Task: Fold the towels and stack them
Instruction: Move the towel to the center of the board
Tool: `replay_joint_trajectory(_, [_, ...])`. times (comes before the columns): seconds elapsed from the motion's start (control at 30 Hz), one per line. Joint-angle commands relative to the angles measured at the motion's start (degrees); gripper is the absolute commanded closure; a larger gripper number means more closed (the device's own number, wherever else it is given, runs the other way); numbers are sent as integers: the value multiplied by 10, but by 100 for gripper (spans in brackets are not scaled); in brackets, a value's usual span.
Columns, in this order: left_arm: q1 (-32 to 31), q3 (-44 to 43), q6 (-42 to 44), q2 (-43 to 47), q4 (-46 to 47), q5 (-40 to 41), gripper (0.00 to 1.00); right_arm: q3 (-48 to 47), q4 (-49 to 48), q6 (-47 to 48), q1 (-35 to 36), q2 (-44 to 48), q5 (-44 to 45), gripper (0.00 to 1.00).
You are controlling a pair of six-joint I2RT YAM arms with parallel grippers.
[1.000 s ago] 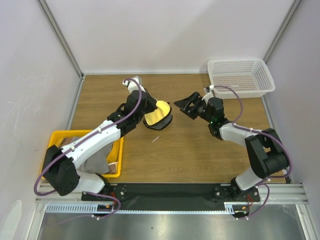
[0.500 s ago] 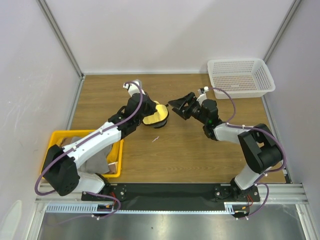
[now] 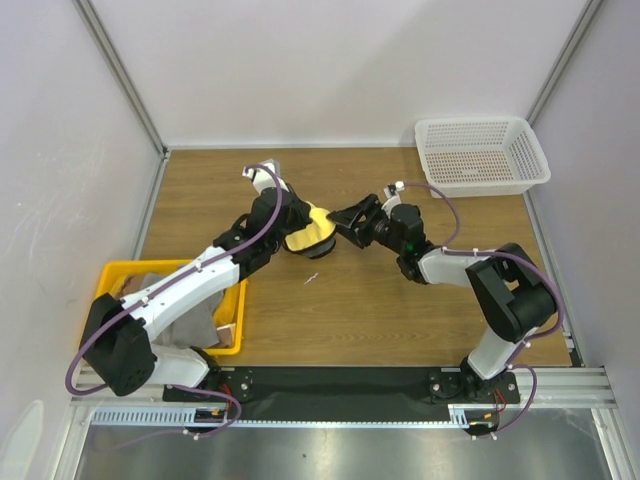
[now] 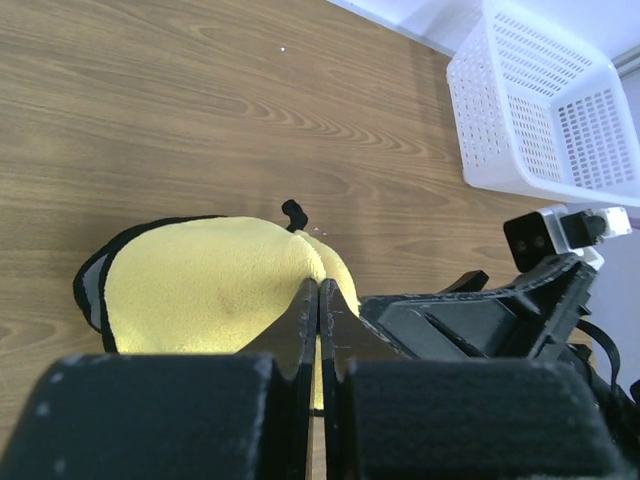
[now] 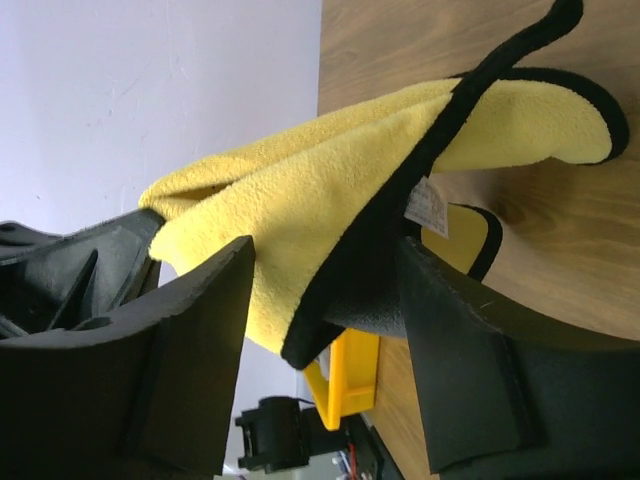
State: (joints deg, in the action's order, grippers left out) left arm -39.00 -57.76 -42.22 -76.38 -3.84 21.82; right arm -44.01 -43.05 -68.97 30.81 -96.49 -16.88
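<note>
Left tool (image 4: 318, 292), clamped on the yellow towel (image 4: 200, 275), holds it up so its black hem (image 5: 450, 105) hangs free. Right tool (image 5: 320, 300) straddles that hem, jaws wide, not gripping.

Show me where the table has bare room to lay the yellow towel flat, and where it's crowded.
Bare wood: near middle of the table, between the yellow tray and the right arm. A narrower strip lies along the back wall, left of the white basket. Crowded: the centre, where the left pincer and right pincer meet at the yellow towel.
</note>
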Motion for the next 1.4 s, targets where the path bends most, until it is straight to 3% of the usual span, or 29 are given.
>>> replay_joint_trajectory(0.0, [-5,5,-12,20,30,3,100,-29,-22,-11,4,-18,12,37])
replay_joint_trajectory(0.07, [-5,8,-9,26,32,5,100,-36,-31,-18,4,-26,9,46])
replay_joint_trajectory(0.1, [-6,10,-8,28,33,7,100,-39,-37,-19,4,-28,8,64])
replay_joint_trajectory(0.17, [-6,15,-7,34,34,9,100,-48,-35,-18,4,-29,8,88])
replay_joint_trajectory(0.23, [-6,19,3,40,36,13,100,-58,-21,-8,2,-26,8,100])
replay_joint_trajectory(0.43, [-6,13,37,69,16,66,100,-88,58,61,0,21,33,100])
replay_joint_trajectory(0.6, [-5,-18,104,118,-1,136,100,-177,107,118,0,33,26,100])
replay_joint_trajectory(0.67, [-6,-35,128,131,-11,158,94,-215,117,133,0,26,12,100])
replay_joint_trajectory(0.73, [-5,-64,166,141,-24,171,62,-279,137,145,0,16,1,100])
replay_joint_trajectory(0.77, [-5,-74,179,148,-29,174,40,-302,141,151,0,3,-22,100])
replay_joint_trajectory(0.8, [-5,-95,194,151,-51,175,5,-323,149,154,-1,-1,-31,100])
replay_joint_trajectory(0.83, [-5,-104,200,153,-63,172,0,-352,169,160,-3,-5,-38,100])
replay_joint_trajectory(1.13, [-5,-69,189,134,-88,163,0,-297,315,226,-54,67,-38,100])
replay_joint_trajectory(1.27, [-5,-40,174,92,-76,116,0,-244,378,255,-88,100,-32,100])
replay_joint_trajectory(1.37, [-5,-3,166,68,-16,49,0,-238,416,291,-96,118,-18,100])
